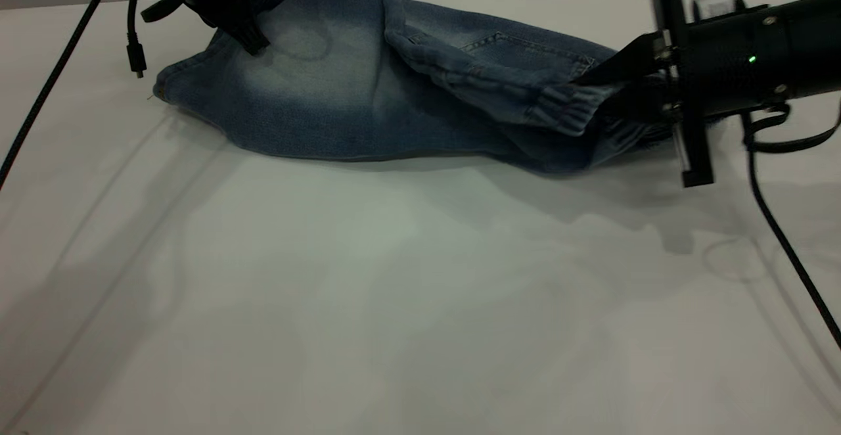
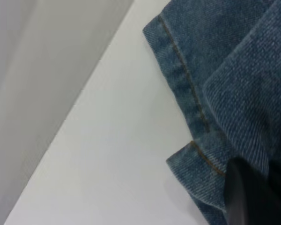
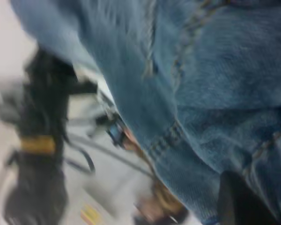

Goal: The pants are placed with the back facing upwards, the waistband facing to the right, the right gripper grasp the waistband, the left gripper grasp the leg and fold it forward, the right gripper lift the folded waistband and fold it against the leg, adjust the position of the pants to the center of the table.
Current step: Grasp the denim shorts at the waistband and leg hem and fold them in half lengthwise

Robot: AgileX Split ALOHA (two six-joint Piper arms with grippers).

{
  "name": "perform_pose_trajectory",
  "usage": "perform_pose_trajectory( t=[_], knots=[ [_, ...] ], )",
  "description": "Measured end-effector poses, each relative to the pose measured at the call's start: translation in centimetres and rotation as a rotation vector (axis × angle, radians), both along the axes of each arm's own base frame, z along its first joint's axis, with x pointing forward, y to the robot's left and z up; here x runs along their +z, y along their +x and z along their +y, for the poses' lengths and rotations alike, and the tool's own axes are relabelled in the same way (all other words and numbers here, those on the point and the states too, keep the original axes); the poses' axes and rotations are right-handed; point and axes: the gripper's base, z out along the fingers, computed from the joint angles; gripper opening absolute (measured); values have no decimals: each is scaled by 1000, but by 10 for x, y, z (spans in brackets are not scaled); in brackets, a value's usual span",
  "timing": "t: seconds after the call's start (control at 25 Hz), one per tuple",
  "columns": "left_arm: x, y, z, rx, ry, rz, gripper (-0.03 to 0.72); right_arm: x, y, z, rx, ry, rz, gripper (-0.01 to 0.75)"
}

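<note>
The blue denim pants [image 1: 341,93] lie folded lengthwise at the far side of the white table [image 1: 394,290], one back pocket [image 1: 519,50] showing on top. My right gripper [image 1: 608,87] comes in from the right and is shut on the elastic waistband [image 1: 568,110], which hangs a little above the table. My left gripper [image 1: 250,39] reaches down at the far left and is shut on the leg [image 1: 276,87] near its hem. In the left wrist view a dark finger [image 2: 246,197] presses on the stitched hem [image 2: 196,108]. The right wrist view is filled with denim [image 3: 215,84] beside a dark finger [image 3: 239,201].
A black cable with a loose plug [image 1: 136,60] dangles from the left arm at the far left. Another cable [image 1: 782,238] trails from the right arm down across the table's right side. The wide near half of the table holds only shadows. The left arm [image 3: 42,140] shows blurred in the right wrist view.
</note>
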Motion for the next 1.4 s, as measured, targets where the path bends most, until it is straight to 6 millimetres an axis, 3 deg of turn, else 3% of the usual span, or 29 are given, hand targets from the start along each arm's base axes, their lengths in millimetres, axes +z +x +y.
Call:
perform_pose_trajectory(
  t=[0.28,0.4,0.64,0.84,1.16,1.32,1.4],
  knots=[
    [0,0,-1,1,2,2,42,3,23,-48,-242,22,145,36],
    [0,0,0,1,3,2,42,6,36,-60,-311,1,156,36],
    [-1,-2,-2,7,28,16,42,7,44,-62,-380,10,237,36],
    [-1,-5,-14,-33,39,16,42,4,44,-64,-443,17,323,44],
    [-1,-6,-15,-35,46,19,49,3,45,-71,-446,-10,287,60],
    [-2,-6,-13,-24,58,28,78,2,45,-74,-437,-39,245,124],
    [-2,-6,-13,-24,58,28,122,3,45,-75,-433,-38,241,191]
  ],
)
